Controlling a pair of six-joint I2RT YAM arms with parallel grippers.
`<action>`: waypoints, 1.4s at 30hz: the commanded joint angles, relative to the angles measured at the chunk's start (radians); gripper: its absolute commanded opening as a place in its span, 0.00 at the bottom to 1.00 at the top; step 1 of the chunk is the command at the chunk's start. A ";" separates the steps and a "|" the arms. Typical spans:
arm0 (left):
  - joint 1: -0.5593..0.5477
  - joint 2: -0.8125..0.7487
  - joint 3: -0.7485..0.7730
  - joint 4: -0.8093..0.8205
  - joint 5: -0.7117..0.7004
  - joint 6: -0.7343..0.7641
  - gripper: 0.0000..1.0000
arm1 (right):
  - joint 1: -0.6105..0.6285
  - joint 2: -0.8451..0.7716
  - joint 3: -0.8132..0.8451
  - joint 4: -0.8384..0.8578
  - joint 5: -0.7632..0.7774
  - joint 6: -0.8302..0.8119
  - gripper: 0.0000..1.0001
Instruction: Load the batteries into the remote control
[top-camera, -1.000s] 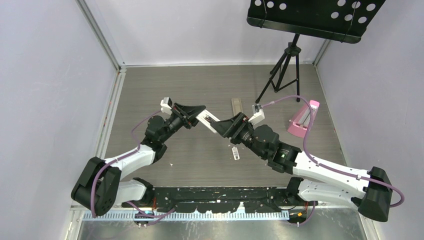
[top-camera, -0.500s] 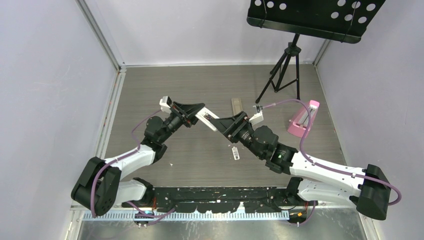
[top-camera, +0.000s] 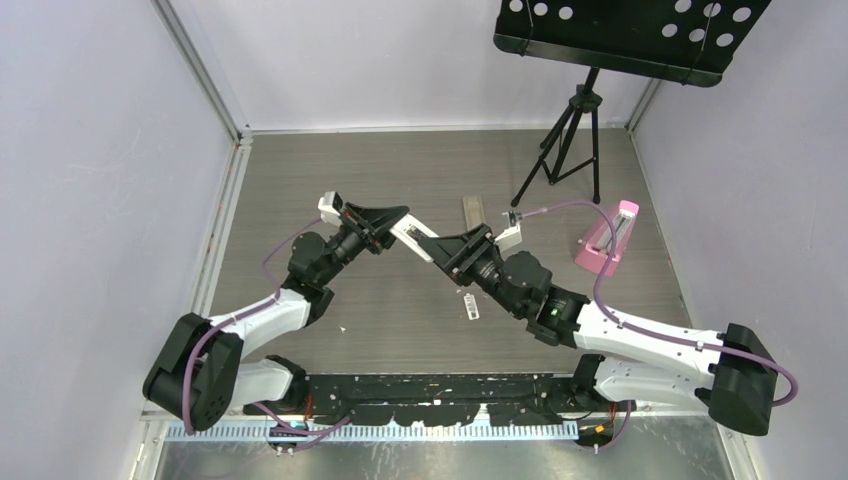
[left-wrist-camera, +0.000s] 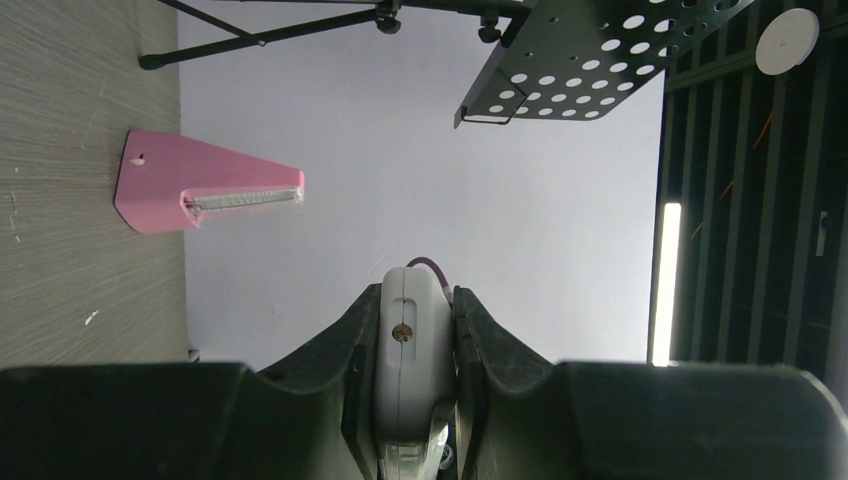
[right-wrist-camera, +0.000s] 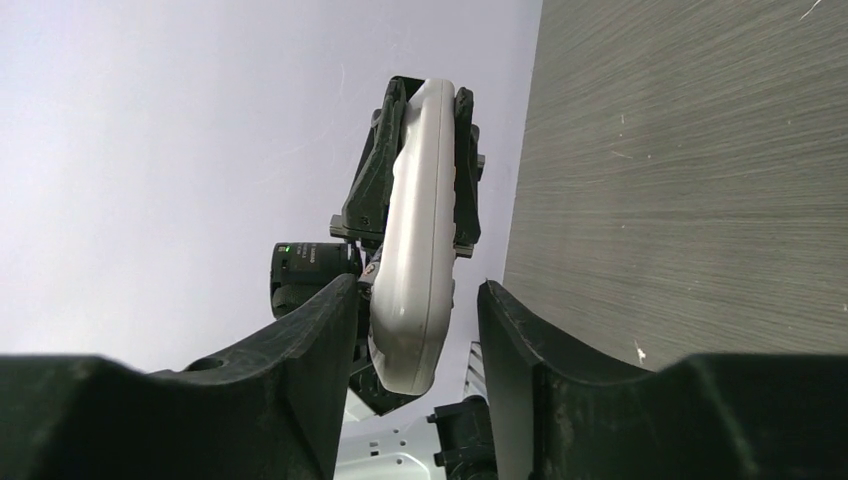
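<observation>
Left gripper (top-camera: 392, 226) is clamped on the remote control (top-camera: 413, 237); in the left wrist view we see both fingers (left-wrist-camera: 330, 350) pressed flat against its sides. We note the remote held off the table (top-camera: 400, 170) near mid-scene, with its free end pointing toward 4 o'clock from above. Right gripper (top-camera: 447, 250) meets it from the 4 o'clock side. Its fingers (right-wrist-camera: 300, 340) stand apart, straddling the white end with a gap showing beside it, so it is not gripping. White bar with a dark label (top-camera: 470, 306) lies at 5 o'clock of the remote. Tan strip (top-camera: 473, 210) lies at 2 o'clock, and pink wedge (top-camera: 603, 243) at 3 o'clock.
</observation>
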 joint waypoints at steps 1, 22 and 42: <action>0.003 -0.004 0.034 0.095 0.037 0.013 0.00 | 0.004 0.017 0.033 -0.002 0.046 0.047 0.49; 0.003 -0.106 0.134 0.160 0.265 0.419 0.00 | 0.001 0.021 0.093 -0.516 0.207 0.121 0.28; 0.009 -0.235 0.158 -0.275 0.265 0.812 0.00 | -0.002 -0.221 -0.005 -0.275 -0.043 -0.273 0.72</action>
